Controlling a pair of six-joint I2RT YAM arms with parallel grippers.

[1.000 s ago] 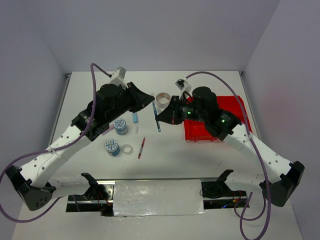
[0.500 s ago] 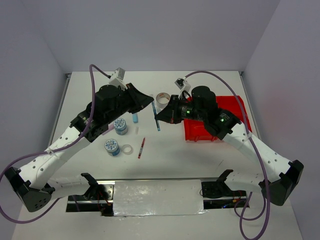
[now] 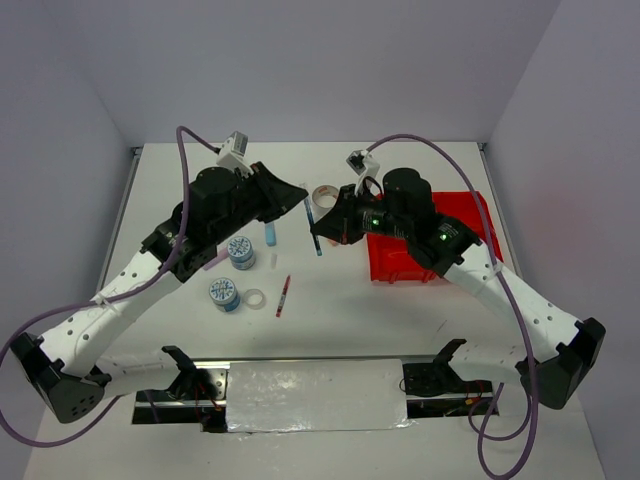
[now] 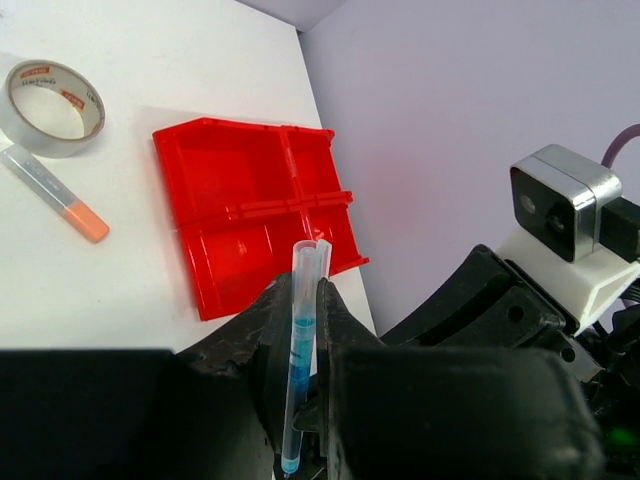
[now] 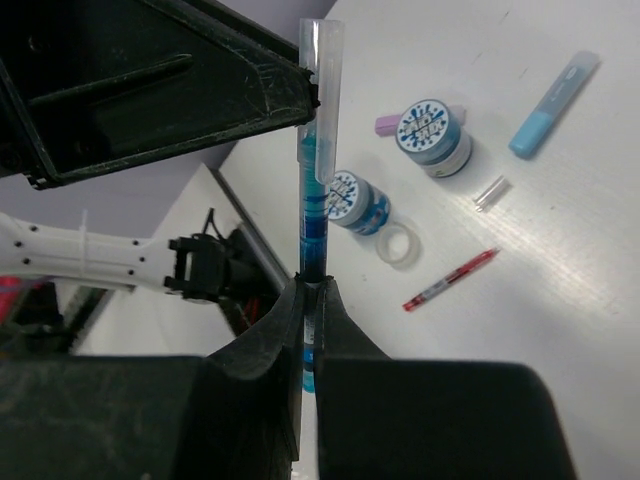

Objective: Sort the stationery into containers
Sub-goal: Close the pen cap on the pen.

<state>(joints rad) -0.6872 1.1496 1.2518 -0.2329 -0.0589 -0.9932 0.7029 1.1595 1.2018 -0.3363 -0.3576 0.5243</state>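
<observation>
A thin blue pen (image 3: 313, 226) hangs above the table between both grippers. My left gripper (image 3: 303, 192) is shut on it; in the left wrist view the pen (image 4: 303, 320) stands between the fingers (image 4: 305, 290). My right gripper (image 3: 322, 232) is shut on the same pen (image 5: 315, 170), gripped lower down (image 5: 313, 285). The red four-compartment tray (image 3: 462, 212) lies right of the grippers and looks empty (image 4: 240, 128). A grey tape roll (image 3: 324, 196) and an orange-tipped marker (image 4: 55, 192) lie by it.
On the table lie two patterned jars (image 3: 241, 251) (image 3: 224, 293), a clear tape ring (image 3: 255, 299), a red pen (image 3: 283, 295), a light-blue marker (image 3: 270, 233) and a lilac marker (image 5: 388, 124). A small clear piece (image 5: 492, 193) lies near them.
My right gripper has shifted slightly toward the far side. The items on the table have not moved.
</observation>
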